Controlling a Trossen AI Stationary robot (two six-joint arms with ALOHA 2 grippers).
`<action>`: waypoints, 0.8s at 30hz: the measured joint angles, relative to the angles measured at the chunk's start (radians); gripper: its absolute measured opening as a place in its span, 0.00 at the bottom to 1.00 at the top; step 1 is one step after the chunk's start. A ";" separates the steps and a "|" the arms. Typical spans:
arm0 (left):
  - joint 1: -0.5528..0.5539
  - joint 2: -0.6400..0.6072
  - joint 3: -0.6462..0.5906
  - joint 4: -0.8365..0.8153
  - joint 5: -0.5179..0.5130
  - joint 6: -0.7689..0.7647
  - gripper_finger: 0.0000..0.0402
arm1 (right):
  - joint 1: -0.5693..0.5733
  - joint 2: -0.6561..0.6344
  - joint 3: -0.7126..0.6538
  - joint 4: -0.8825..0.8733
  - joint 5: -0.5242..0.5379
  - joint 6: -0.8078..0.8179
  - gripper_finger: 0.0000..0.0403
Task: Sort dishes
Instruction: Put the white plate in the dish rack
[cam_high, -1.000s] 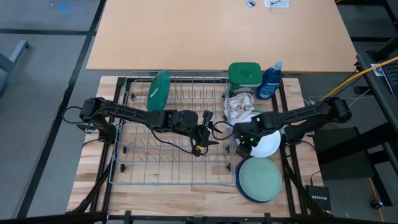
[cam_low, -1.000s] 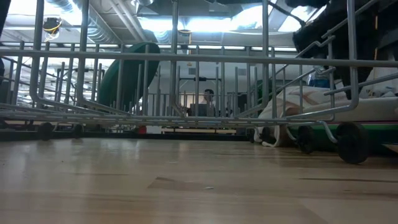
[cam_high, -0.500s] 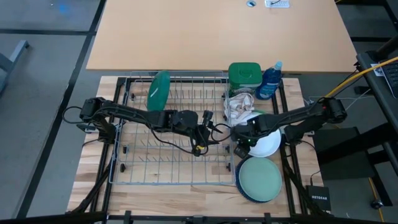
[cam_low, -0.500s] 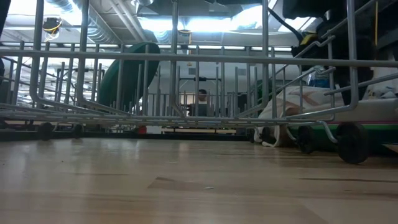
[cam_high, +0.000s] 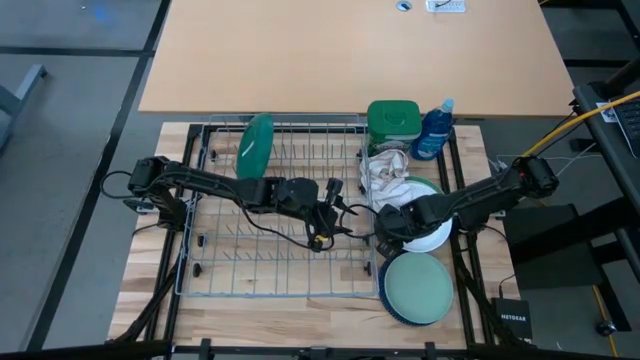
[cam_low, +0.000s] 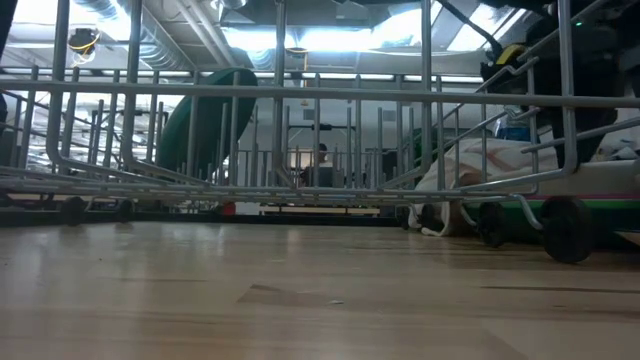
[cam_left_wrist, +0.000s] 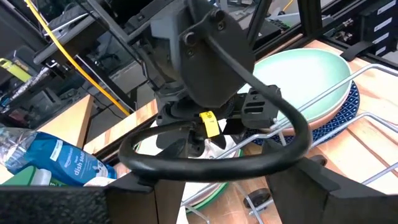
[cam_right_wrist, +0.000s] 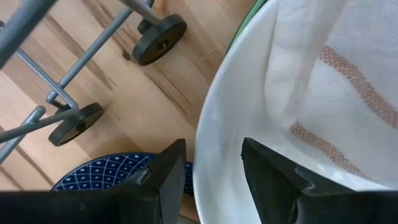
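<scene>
Right gripper lower over white plate

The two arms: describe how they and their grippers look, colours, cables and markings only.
Both arms are dark, slim and jointed. The left gripper has black cable looping beside it. The right gripper has two dark, flat fingers. Seen from the left wrist view, the right arm's wrist housing is a dark grey rounded block, with a thick black cable curving round it and a small yellow tag below.

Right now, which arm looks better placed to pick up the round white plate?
The right: its open gripper straddles the round white plate's rim. The left gripper hangs over the wire dish rack, farther off.
</scene>
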 joint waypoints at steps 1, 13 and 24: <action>0.000 0.000 0.000 0.000 0.000 0.000 0.49 | 0.007 0.000 0.000 0.000 0.011 0.000 0.41; 0.000 0.000 0.000 -0.004 0.000 0.000 0.49 | 0.062 0.121 0.000 -0.004 0.086 -0.004 0.41; 0.000 0.000 0.000 -0.002 0.000 0.000 0.49 | 0.094 0.156 0.000 -0.017 0.185 -0.004 0.41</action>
